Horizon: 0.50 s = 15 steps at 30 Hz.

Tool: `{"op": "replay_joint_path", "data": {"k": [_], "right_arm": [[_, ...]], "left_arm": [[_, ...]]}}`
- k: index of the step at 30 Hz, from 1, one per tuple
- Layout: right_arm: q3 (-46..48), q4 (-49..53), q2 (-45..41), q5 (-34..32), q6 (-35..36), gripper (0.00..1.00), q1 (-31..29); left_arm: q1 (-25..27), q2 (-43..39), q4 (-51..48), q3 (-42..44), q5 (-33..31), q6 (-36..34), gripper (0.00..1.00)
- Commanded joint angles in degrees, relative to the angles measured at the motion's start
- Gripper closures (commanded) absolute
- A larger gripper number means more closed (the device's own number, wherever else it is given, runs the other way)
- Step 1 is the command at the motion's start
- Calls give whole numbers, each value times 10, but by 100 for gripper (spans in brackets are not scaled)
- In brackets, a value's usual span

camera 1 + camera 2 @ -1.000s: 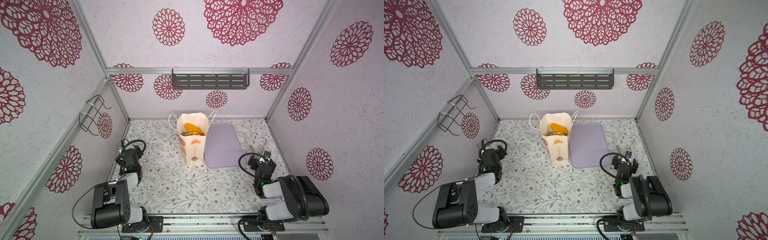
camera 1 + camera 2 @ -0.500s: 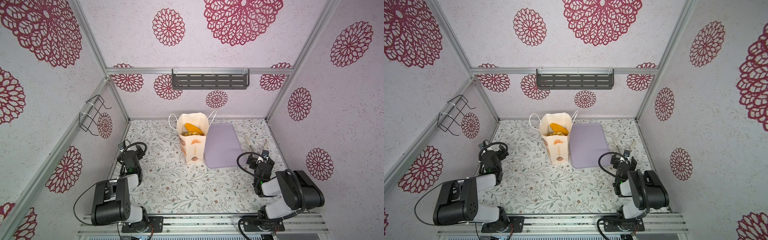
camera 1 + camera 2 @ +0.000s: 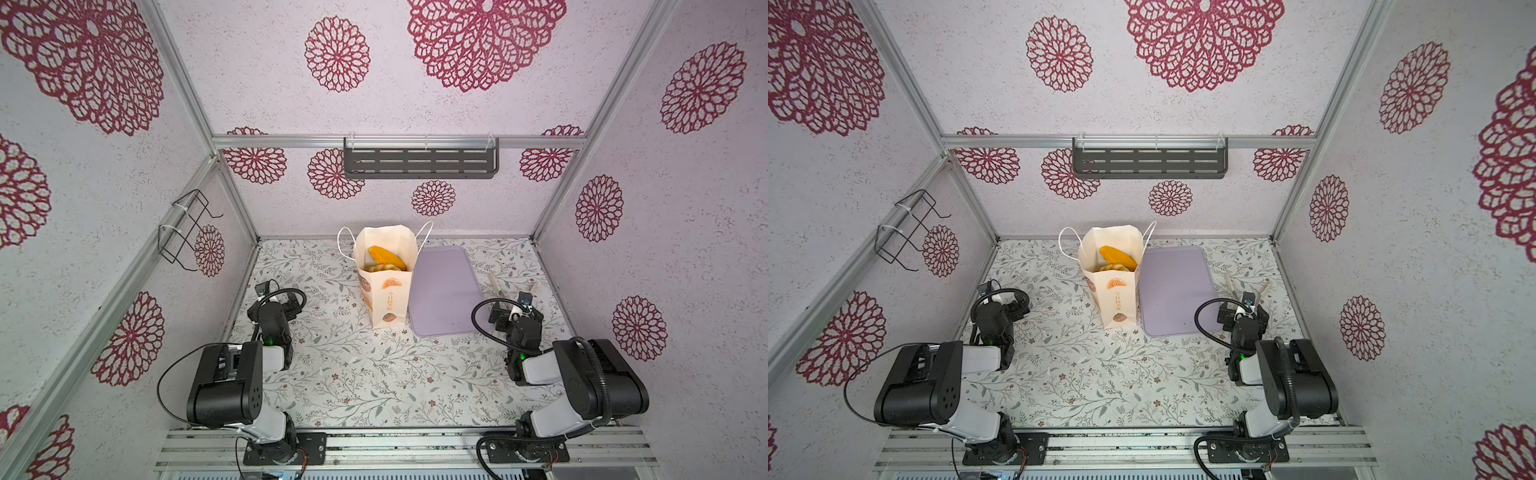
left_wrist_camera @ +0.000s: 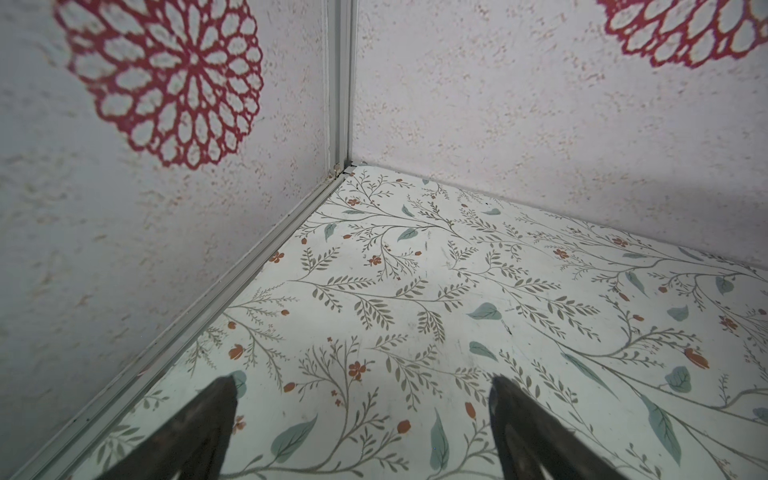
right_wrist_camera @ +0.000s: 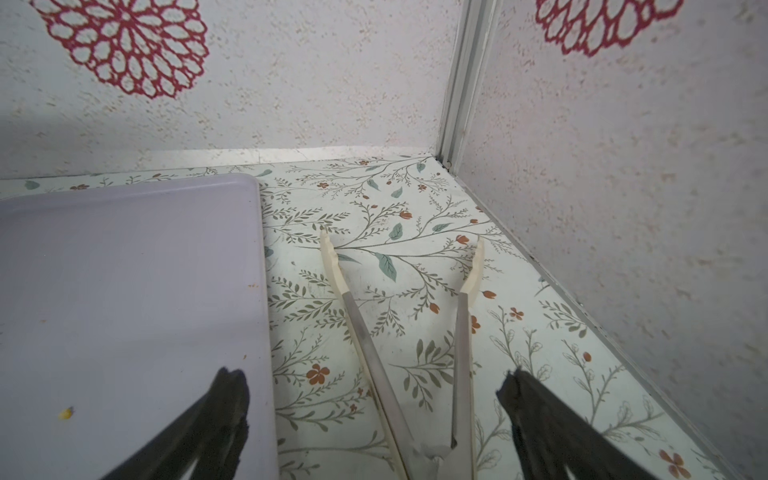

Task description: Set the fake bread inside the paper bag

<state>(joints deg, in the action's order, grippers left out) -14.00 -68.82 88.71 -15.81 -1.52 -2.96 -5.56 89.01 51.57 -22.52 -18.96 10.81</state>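
The paper bag (image 3: 388,291) (image 3: 1115,293) stands upright at the back middle of the floral table. Golden-orange fake bread (image 3: 384,258) (image 3: 1118,257) shows inside its open top. My left gripper (image 3: 291,300) (image 3: 1014,306) (image 4: 362,386) hovers low near the left wall, well away from the bag, open with nothing between its fingers. My right gripper (image 3: 513,305) (image 3: 1244,306) (image 5: 372,384) sits low at the right, open. Its dark fingers (image 5: 536,411) straddle the hinge end of a pair of tongs (image 5: 415,332) lying on the table, without touching them.
A flat lilac tray (image 3: 444,291) (image 3: 1173,291) (image 5: 124,291) lies right beside the bag, bare but for crumbs. The tongs (image 3: 494,284) (image 3: 1229,284) lie between the tray and the right wall. A grey shelf (image 3: 419,162) hangs on the back wall, a wire rack (image 3: 183,228) on the left wall.
Both arms have shifted slightly while folded low at the front; the right gripper edged a little farther toward the tongs. Bag, tray and tongs have not moved.
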Motion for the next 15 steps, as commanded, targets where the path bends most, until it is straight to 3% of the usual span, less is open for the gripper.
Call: {"op": "replay_joint_path", "data": {"k": [1, 9, 15], "right_arm": [[-12, 10, -5, 44, -1, 1, 18], [-5, -2, -7, 35, 3, 1, 14], [-11, 8, -7, 33, 3, 1, 12]], "left_arm": [[1, 7, 20, -7, -29, -15, 3], [4, 5, 24, -4, -33, -17, 3], [38, 14, 66, 8, -91, -43, 3]]}}
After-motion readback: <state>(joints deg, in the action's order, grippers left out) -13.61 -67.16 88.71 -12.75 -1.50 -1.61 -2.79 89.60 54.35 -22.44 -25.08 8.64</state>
